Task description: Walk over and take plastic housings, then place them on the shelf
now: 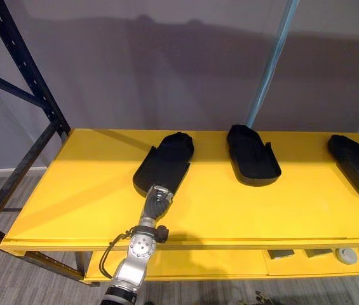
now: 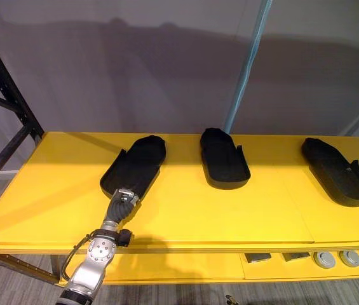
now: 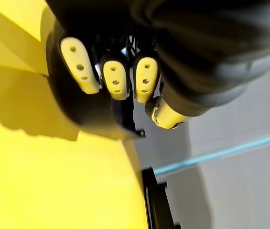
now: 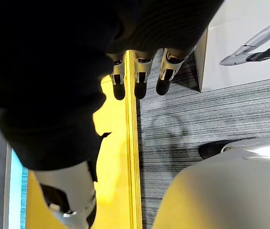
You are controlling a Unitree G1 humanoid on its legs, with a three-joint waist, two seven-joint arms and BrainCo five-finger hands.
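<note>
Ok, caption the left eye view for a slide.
Left hand at the near end of the leftmost housing on the yellow shelf; middle housing and right housing lie beside.

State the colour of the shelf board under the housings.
Bright yellow. The shelf board shows best in the right eye view.

My left hand (image 1: 157,202): dark ribbed cover.
Housing at my left hand (image 1: 166,159): plain black.
Next housing (image 1: 252,155), to its right: black.
Shelf (image 1: 71,190) under my left hand: bright yellow.
Pole (image 1: 271,63) beyond: light blue.
My right hand (image 4: 142,76): silver, dark tips.
Floor (image 4: 182,124) below it: grey, finely striped.
</note>
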